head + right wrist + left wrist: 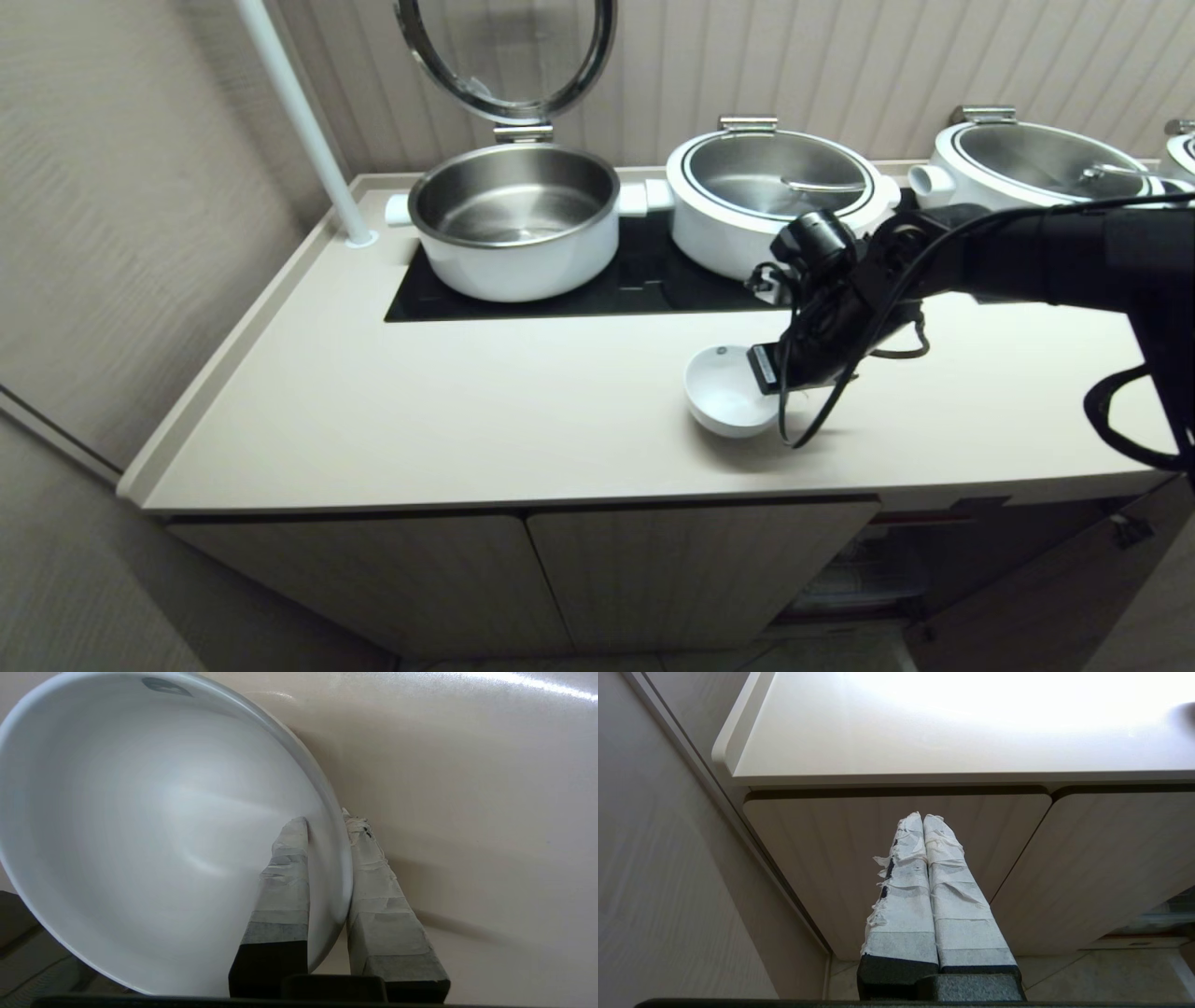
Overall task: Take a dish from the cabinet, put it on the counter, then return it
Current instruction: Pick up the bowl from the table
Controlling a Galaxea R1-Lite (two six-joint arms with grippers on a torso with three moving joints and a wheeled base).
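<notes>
The dish (721, 399), a small white bowl, is on the counter (420, 411) near its front edge, tilted a little. My right gripper (761, 370) reaches in from the right and is shut on its right-hand rim. The right wrist view shows the dish (140, 835) with one taped finger inside the wall and the other outside, right gripper (327, 821) pinching the rim over the counter (467, 788). My left gripper (923, 816) is shut and empty, parked low in front of the cabinet (831, 858) doors. The cabinet (560, 579) stands below the counter.
An open steel pot (515, 224) and a lidded white pot (775, 196) sit on the black panel (644, 280) behind the dish. Another lidded pot (1036, 163) is at the back right. A white pole (308, 131) rises at the back left. The cabinet's right section (924, 560) stands open.
</notes>
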